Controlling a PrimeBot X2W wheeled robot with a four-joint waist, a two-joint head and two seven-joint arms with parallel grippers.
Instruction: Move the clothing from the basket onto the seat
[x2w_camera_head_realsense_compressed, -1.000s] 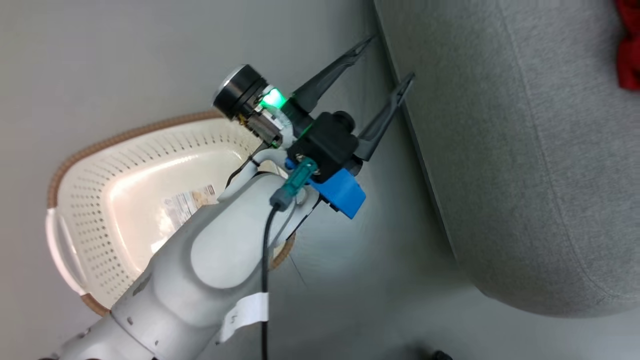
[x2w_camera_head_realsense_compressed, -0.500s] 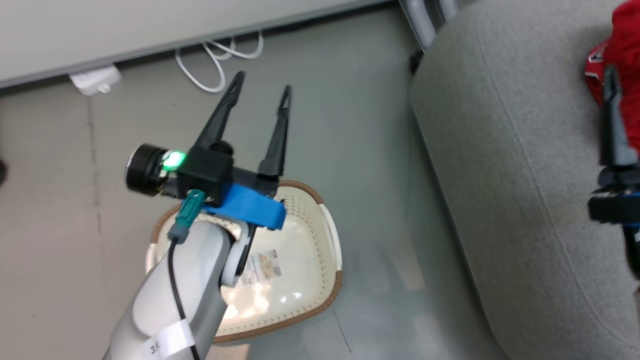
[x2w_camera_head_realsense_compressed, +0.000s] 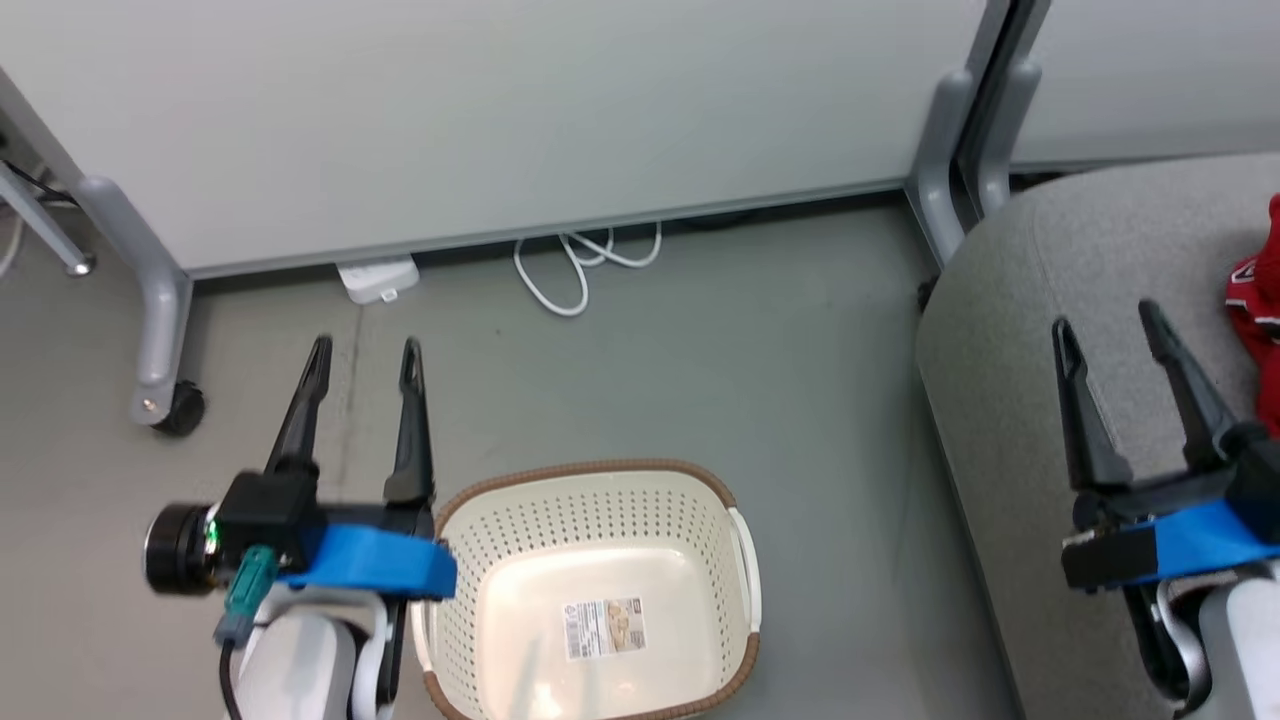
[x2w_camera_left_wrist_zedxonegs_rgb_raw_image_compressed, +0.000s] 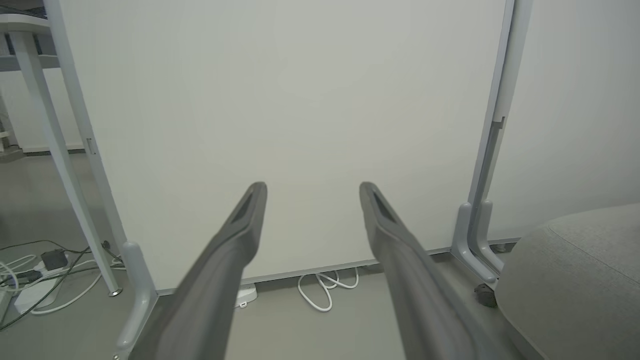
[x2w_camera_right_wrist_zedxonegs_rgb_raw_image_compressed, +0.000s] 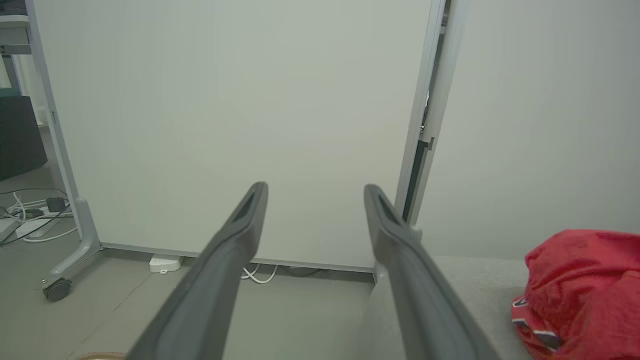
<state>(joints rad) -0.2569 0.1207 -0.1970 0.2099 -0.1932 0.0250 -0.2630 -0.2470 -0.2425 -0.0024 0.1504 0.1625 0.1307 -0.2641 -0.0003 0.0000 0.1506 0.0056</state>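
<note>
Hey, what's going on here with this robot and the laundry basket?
Nothing is being handled right now. The left hand and the right hand are both open and empty. The basket on the floor holds just a paper label, and the red clothing lies on the grey seat, so the job looks done.

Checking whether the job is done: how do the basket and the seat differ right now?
The basket is cream perforated plastic; the seat is grey fabric. The basket is much smaller than the seat. The basket holds just a paper label; the seat bears the red clothing.
</note>
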